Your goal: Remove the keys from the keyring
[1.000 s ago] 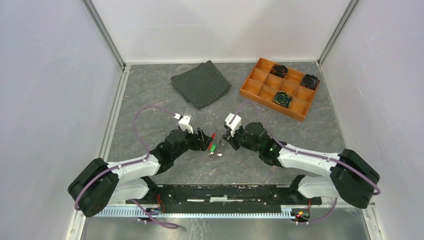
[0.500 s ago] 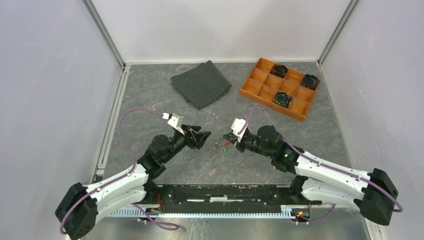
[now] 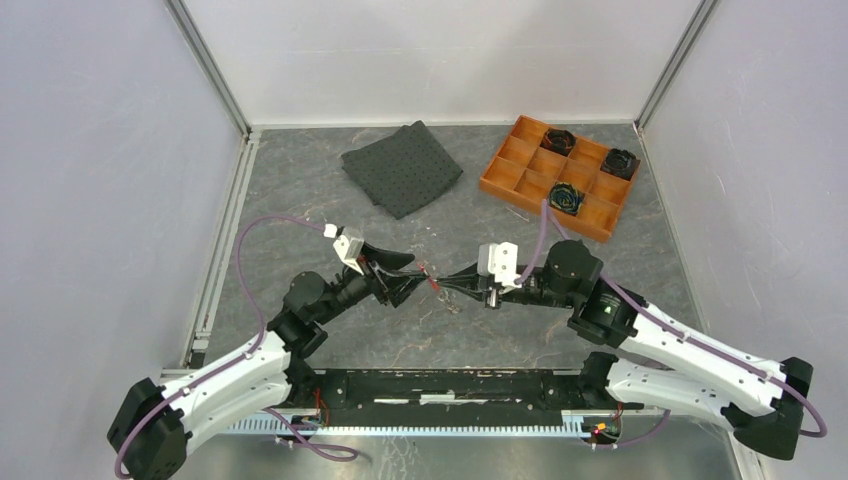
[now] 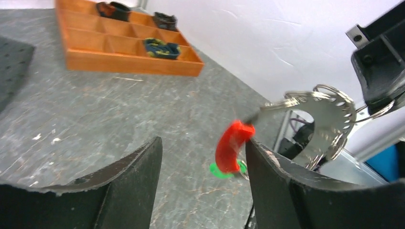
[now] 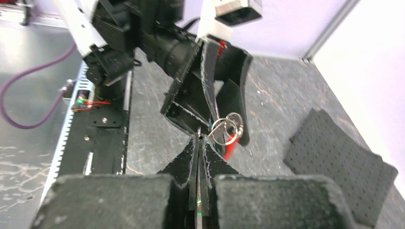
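Holding the keyring [image 5: 227, 129] pinched in my right fingers [image 5: 215, 164]. The red key [image 4: 234, 145] hangs between my spread left fingers [image 4: 129, 186], long axis roughly upright.

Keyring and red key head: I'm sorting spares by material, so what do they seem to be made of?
The keyring looks like bare steel or a similar metal: thin, silvery, with bright highlights. The red key head seems to be moulded plastic: saturated even colour with a soft sheen. The green key head beneath it looks alike, though it is blurred.

top: overhead, far | 2 wrists: close, opposed | shared: probably keyring [image 4: 334, 102]
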You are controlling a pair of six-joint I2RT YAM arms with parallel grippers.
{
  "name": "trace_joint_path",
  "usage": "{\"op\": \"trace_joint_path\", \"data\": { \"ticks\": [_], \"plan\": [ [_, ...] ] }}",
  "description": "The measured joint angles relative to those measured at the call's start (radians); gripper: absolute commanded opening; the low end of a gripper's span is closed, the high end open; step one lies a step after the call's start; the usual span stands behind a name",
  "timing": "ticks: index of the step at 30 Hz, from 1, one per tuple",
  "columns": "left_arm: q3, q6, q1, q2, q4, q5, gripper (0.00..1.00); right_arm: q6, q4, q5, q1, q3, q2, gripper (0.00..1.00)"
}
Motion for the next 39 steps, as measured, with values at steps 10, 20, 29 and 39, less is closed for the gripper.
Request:
{"op": "trace_joint_path", "data": {
  "ticks": [10,20,29,39],
  "plan": [
    [0.016,-0.107,0.000,0.005,0.180,0.206,0.79,0.002,-0.016,-0.156,0.019,0.101,-0.019,0.00],
    [0.060,-0.167,-0.024,0.042,0.316,0.304,0.78,0.028,0.006,-0.235,0.032,0.143,-0.016,0.01],
    [0.071,-0.188,-0.042,0.083,0.351,0.328,0.88,0.035,0.017,-0.268,0.055,0.196,-0.005,0.01],
    [0.072,-0.244,-0.125,0.116,0.470,0.344,0.81,0.031,0.013,-0.270,0.078,0.201,0.003,0.01]
  ]
}}
